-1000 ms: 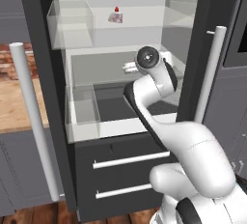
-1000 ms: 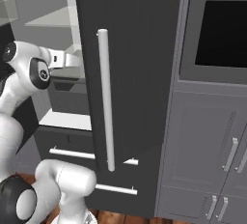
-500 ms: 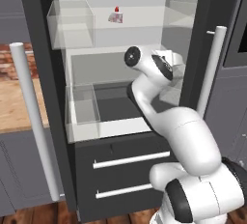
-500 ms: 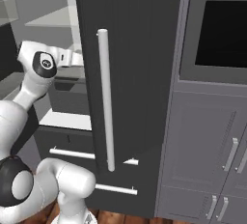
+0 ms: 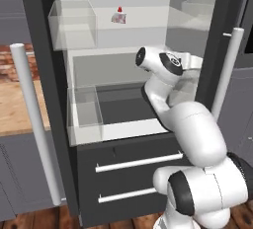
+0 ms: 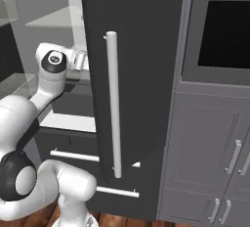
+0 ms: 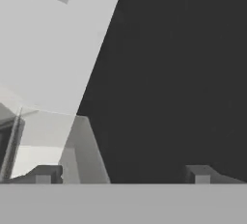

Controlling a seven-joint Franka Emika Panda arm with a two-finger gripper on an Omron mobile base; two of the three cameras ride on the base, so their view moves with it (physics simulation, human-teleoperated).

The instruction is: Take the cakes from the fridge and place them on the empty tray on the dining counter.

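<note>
The fridge (image 5: 34, 35) stands open, showing its white inside. A white cake with a red berry top (image 5: 118, 16) sits on the upper shelf, towards the back. My hand (image 5: 190, 62) is below and right of that cake, at middle-shelf height, pointing towards the right door. In the hand view my gripper (image 7: 120, 177) is open, its fingertips (image 7: 43, 174) far apart with nothing between them. It faces the dark door face (image 7: 183, 73) with the white fridge wall on the left. The empty tray and the dining counter are out of view.
A clear bin (image 5: 74, 23) sits upper left and another (image 5: 86, 114) lower left in the fridge. The right door (image 6: 136, 74) with its white bar handle (image 6: 113, 103) stands close beside the hand. Left door handle (image 5: 32, 124), two drawers below (image 5: 133, 161), wood-topped counter (image 5: 15, 109).
The wrist has swung round. The hand that pointed straight into the fridge now points right, towards the right door. The jaws stayed open and the cake has not moved.
</note>
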